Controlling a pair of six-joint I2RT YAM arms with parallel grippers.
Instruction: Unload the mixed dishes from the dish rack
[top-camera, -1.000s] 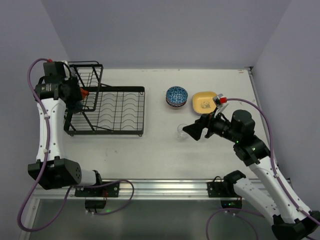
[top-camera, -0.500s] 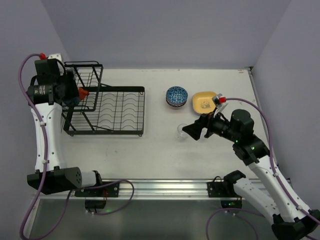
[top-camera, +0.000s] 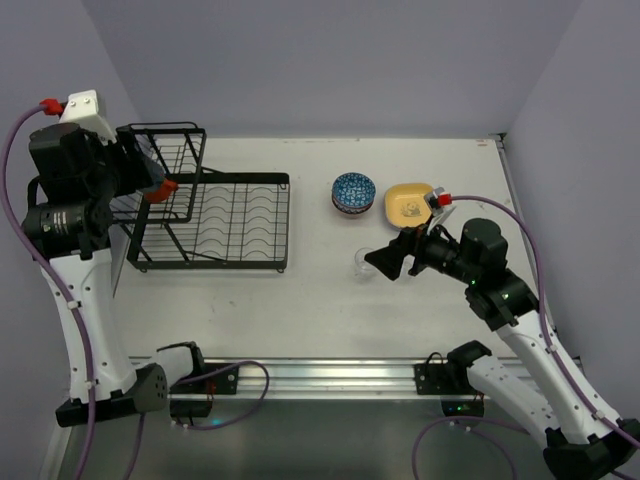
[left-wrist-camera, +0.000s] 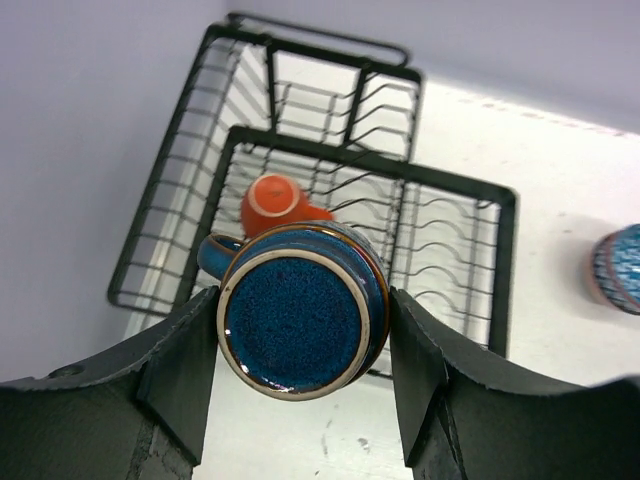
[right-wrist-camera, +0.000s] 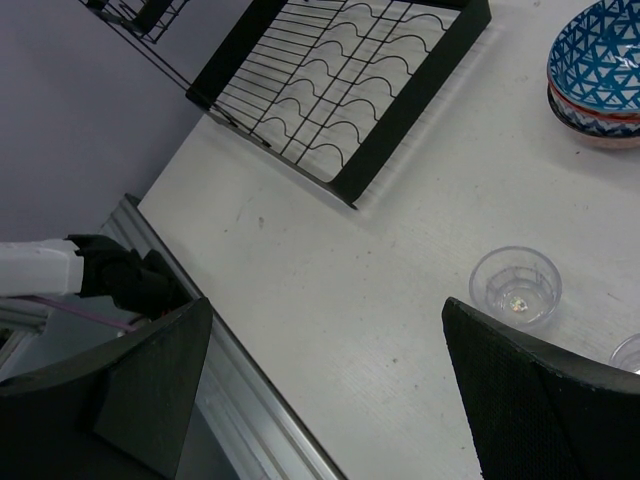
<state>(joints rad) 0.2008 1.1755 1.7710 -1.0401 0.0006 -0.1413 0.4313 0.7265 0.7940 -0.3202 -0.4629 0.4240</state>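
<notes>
- table (top-camera: 300, 300): white top, everything sits on it
- dish rack (top-camera: 215, 264): black wire, far left part of the table. Flat slotted tray to the right, taller basket end to the left. Tray slots show no dishes in them
- left gripper (left-wrist-camera: 303, 335): raised above the basket end of the rack, clamped on the dark blue mug, one finger on each side of the mug wall
- right gripper (right-wrist-camera: 345, 390): jaws spread wide, nothing between them. Hangs well above the table on the right side, pointing toward the rack
- yellow plate (top-camera: 408, 203): flat on the table at the far right, just beside the bowl, well apart from the rack
- blue-white bowl (top-camera: 353, 191): on the table between rack and plate. In the right wrist view it is stacked on another bowl with a reddish rim
- dark blue mug (left-wrist-camera: 295, 322): in the left gripper's grasp, in the air over the rack, base toward the wrist camera, handle sticking out to one side
- orange mug (left-wrist-camera: 275, 203): in the rack at the basket end, base up, below the held mug
- clear glass (right-wrist-camera: 515, 285): upright on the table, near the right gripper. A second glass (right-wrist-camera: 628, 352) is cut off at the edge of the wrist view
</notes>
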